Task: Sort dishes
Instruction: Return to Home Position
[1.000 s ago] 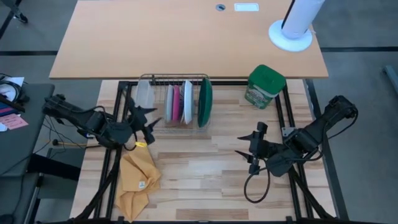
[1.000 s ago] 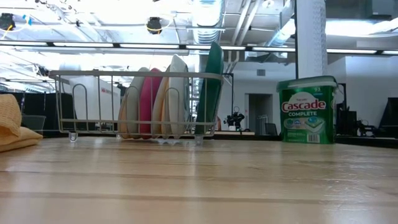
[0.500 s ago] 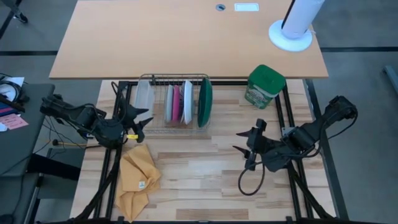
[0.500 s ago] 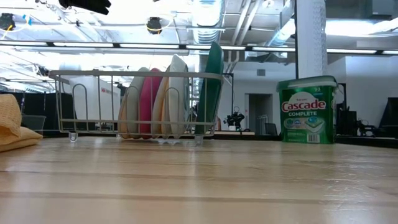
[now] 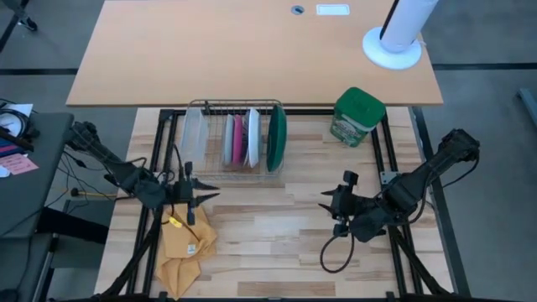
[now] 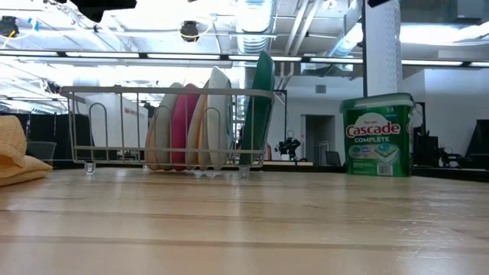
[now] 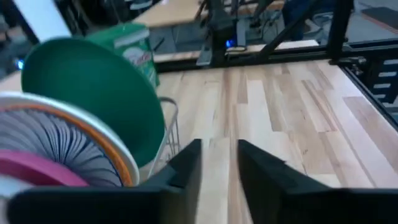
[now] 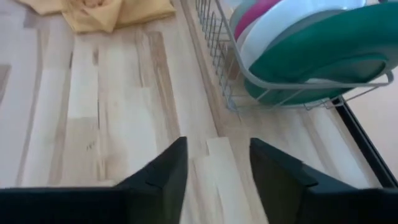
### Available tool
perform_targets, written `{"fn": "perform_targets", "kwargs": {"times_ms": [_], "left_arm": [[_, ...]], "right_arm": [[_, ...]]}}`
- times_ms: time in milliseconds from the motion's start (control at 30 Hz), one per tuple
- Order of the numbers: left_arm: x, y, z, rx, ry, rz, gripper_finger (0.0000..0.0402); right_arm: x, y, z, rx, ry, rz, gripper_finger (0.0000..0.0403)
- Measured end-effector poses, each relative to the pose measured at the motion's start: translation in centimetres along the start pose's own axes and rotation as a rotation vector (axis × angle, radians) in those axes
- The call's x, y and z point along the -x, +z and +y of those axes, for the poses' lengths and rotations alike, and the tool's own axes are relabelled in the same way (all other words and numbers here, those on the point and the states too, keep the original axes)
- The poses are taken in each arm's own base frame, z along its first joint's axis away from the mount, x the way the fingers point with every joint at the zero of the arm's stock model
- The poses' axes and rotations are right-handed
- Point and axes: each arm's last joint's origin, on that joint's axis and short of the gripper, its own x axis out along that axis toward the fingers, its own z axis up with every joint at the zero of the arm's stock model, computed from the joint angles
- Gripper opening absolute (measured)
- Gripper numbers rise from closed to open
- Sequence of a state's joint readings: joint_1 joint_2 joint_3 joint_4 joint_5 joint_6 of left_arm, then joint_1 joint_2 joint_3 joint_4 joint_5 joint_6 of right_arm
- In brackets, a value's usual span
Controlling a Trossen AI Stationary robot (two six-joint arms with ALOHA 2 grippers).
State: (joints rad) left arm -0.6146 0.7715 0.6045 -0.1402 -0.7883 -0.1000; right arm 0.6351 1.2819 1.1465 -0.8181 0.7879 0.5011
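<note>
Farther fr. rack (image 5: 216, 105): R end effector

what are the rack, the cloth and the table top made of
Rack: thin metal wire, likely plated or coated; pale, slightly shiny rods bent into loops.
Cloth: soft fabric, matte mustard yellow; it lies crumpled in loose folds.
Table top: light wood in joined strips, probably sealed; grain and seams show, and the low view catches a faint sheen.

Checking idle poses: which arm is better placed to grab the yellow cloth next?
Left: the left gripper hangs by the yellow cloth, jaws open; the right gripper is far across the table.
</note>
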Motion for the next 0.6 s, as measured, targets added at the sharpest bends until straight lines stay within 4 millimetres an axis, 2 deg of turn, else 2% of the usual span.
{"fn": "perform_targets", "kwargs": {"times_ms": [167, 300, 400, 600], "left_arm": [[0.6, -0.3, 0.6, -0.016, -0.009, -0.048, 0.0013], [1.4, -1.6, 1.5, 0.017, -0.045, -0.079, 0.0011], [1.9, -3.4, 2.1, 0.044, -0.065, -0.108, 0.0005], [3.1, -5.7, 3.4, 0.102, -0.092, -0.194, 0.0001]], "right_arm": [[0.3, -0.5, 0.2, 0.023, 0.010, -0.001, 0.0110], [1.1, -0.6, 0.5, 0.067, -0.015, -0.047, 0.0053], [2.0, -0.9, 0.8, 0.100, -0.050, -0.092, 0.0015], [3.4, -1.7, 1.6, 0.128, -0.045, -0.136, 0.0008]]}}
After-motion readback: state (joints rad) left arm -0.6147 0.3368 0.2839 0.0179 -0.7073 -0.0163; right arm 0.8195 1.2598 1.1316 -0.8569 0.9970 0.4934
